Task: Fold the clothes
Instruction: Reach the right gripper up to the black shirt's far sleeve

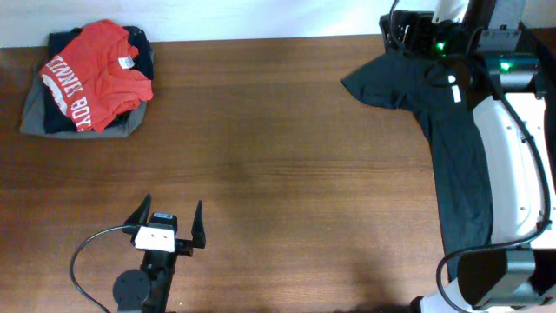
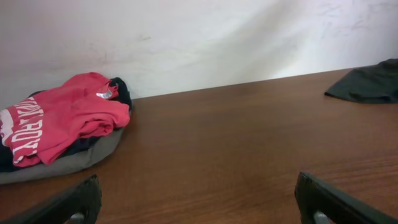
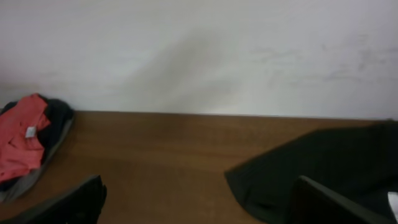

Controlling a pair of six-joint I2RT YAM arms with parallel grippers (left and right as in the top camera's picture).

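Blk tee (image 1: 456,165) spread flat, far R.

A brown wooden table (image 1: 261,174) fills most of the view, and a pale wall (image 2: 186,43) stands behind its far edge. In the far left corner sits a small pile of clothes. On top lies a crumpled red tee (image 1: 95,74) with white lettering (only partly readable) and a small white label (image 1: 126,63) at its neck. Beneath it a dark garment (image 1: 143,48) shows, and at the bottom a grey one (image 1: 35,117) rests on the table.
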